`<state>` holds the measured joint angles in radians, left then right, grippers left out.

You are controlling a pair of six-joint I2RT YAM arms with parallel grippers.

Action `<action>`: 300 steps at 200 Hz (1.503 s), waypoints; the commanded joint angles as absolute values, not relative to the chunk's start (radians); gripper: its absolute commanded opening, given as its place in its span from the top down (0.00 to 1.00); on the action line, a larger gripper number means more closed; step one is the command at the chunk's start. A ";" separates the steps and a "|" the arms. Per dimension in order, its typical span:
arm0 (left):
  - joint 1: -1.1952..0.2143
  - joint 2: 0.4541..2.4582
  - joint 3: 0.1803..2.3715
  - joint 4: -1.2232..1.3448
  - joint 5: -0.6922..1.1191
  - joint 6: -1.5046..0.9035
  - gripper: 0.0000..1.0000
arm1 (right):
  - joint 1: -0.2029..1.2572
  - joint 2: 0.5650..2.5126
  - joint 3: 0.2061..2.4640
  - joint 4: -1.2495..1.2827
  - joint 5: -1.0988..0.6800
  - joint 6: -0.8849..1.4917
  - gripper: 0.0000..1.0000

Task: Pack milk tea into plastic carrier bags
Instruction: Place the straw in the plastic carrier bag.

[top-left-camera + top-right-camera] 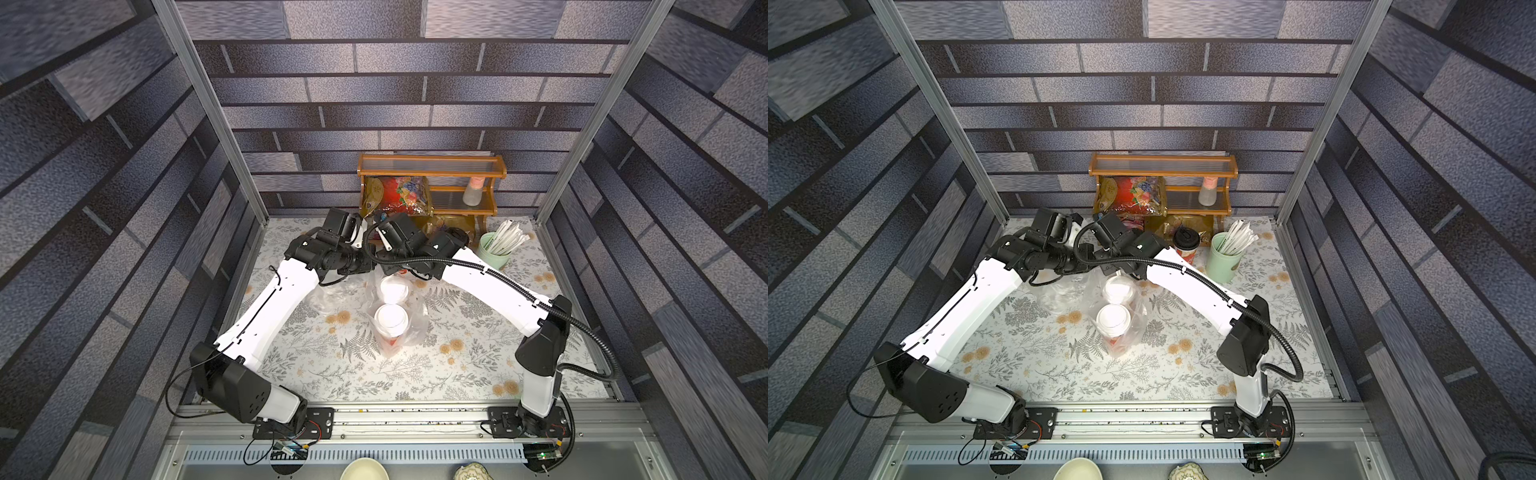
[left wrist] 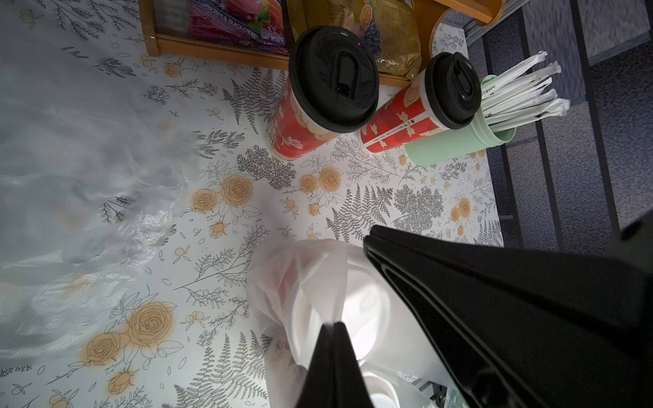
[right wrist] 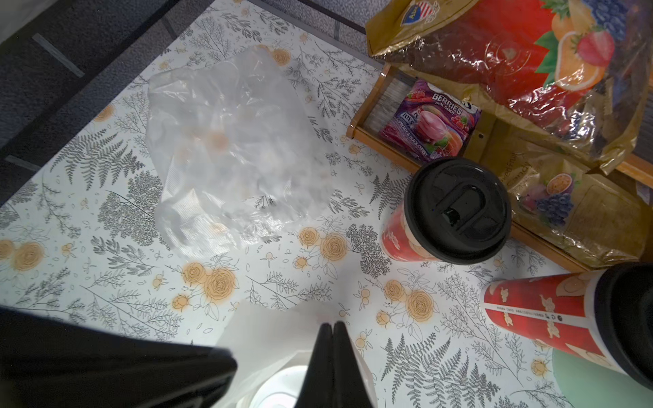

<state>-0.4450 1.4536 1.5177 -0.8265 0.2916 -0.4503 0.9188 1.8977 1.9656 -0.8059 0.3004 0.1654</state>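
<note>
Left wrist view gives you the left gripper (image 2: pixel 334 324) with its jaws pressed together on the film of a clear carrier bag (image 2: pixel 300 293), and the plastic rises to a peak at the tips. The right wrist view shows the right gripper (image 3: pixel 333 324) pinched shut too, with hazy film of that bag drawn up to its tips. In both top views the bag stands mid-table holding 2 milk teas: the farther white-lidded cup (image 1: pixel 393 289) and the nearer white-lidded cup (image 1: pixel 390 318). A 2nd carrier bag (image 3: pixel 226 152) lies empty and crumpled on the floral tablecloth (image 3: pixel 106 282), just left of the filled bag. Outside both bags, at the far side before the wooden shelf (image 1: pixel 432 170), stand the left black-lidded cup (image 2: pixel 332 77) and the right black-lidded cup (image 2: pixel 452 90) — the latter just beside the pale green straw cup (image 2: pixel 456 145).
</note>
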 commanded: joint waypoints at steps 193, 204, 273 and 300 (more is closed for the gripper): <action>-0.416 1.424 1.468 -0.807 0.316 -0.498 1.00 | 0.888 1.805 1.697 -0.590 0.250 0.277 0.99; -0.416 1.422 1.471 -0.807 0.322 -0.500 1.00 | 0.883 1.812 1.685 -0.585 0.245 0.281 0.99; -0.415 1.428 1.479 -0.792 0.339 -0.502 0.98 | 0.878 1.799 1.664 -0.590 0.256 0.277 0.76; -0.416 1.430 1.480 -0.792 0.341 -0.501 0.89 | 0.879 1.770 1.713 -0.629 0.253 0.275 0.61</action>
